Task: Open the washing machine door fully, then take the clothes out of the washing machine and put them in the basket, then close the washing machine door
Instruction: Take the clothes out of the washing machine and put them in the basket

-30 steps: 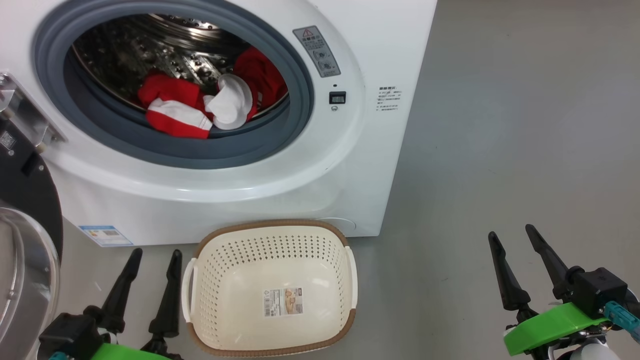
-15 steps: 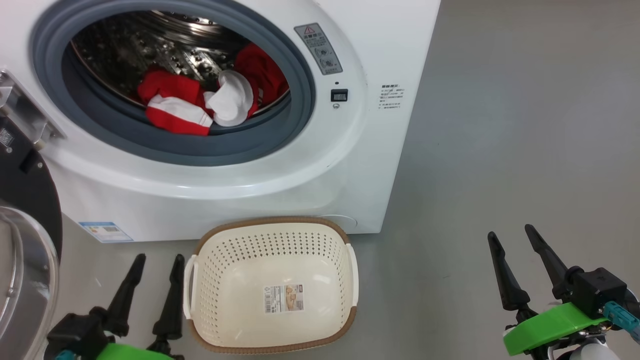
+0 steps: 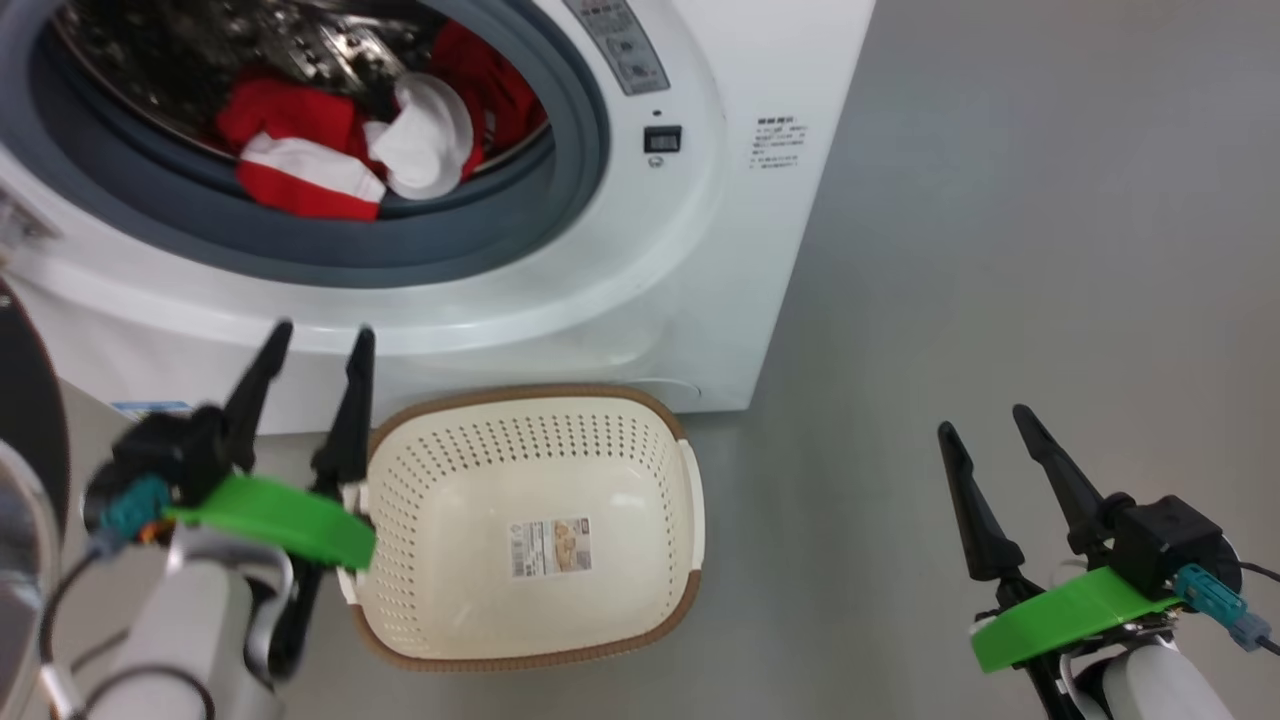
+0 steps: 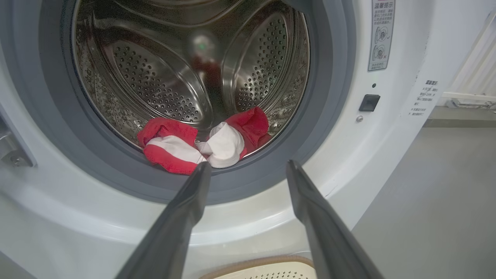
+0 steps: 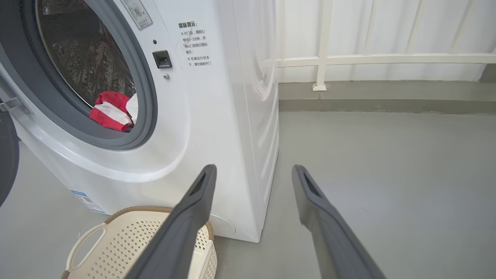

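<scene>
Left gripper, spread wide and empty, is my nearer one to the clothes, in front of the drum mouth.

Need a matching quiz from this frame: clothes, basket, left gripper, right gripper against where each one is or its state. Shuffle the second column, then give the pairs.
Column A
1. clothes
2. basket
3. left gripper
4. right gripper

Column B
a. open, over bare floor to the right of the washing machine
b. on the floor in front of the machine, no clothes in it
c. at the front lip of the drum
d. open, by the basket's left rim, fingers pointing at the drum mouth

Pairs: 1-c; 2-b; 3-d; 4-a
</scene>
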Available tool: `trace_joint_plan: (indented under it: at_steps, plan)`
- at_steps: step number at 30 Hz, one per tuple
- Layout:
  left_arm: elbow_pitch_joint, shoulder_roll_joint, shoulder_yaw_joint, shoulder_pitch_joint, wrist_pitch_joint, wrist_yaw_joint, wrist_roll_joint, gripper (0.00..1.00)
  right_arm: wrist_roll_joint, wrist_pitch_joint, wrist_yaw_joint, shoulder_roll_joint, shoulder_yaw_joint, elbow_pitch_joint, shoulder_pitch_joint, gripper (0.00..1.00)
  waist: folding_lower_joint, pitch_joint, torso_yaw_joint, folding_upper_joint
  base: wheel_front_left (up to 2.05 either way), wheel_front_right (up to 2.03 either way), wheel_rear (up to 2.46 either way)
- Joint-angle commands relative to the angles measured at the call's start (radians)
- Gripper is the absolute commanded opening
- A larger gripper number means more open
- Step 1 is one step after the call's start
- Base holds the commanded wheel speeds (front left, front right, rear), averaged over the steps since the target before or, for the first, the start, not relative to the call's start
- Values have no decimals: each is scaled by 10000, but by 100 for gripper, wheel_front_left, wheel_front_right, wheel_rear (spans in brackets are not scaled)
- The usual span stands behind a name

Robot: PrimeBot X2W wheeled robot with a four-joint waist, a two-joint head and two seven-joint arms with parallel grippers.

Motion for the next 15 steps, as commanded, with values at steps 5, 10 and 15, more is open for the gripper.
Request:
trace_joint_plan:
  at_steps: [5, 10, 15]
  plan:
    - [908, 728, -178, -1881, -51, -56, -13, 100, -130, -92, 63, 96, 405, -258, -556, 100, 0, 953, -518, 0, 0, 0, 0]
    - [2166, 1055, -673, -3493, -41, -56, -160, 100, -167, -92, 63, 258, 491, -324, -890, 100, 0, 1661, -807, 0, 0, 0, 0]
    - [3434, 1368, -1146, -5088, 40, -56, -393, 100, -176, -92, 63, 391, 532, -384, -1225, 100, 0, 2384, -1049, 0, 0, 0, 0]
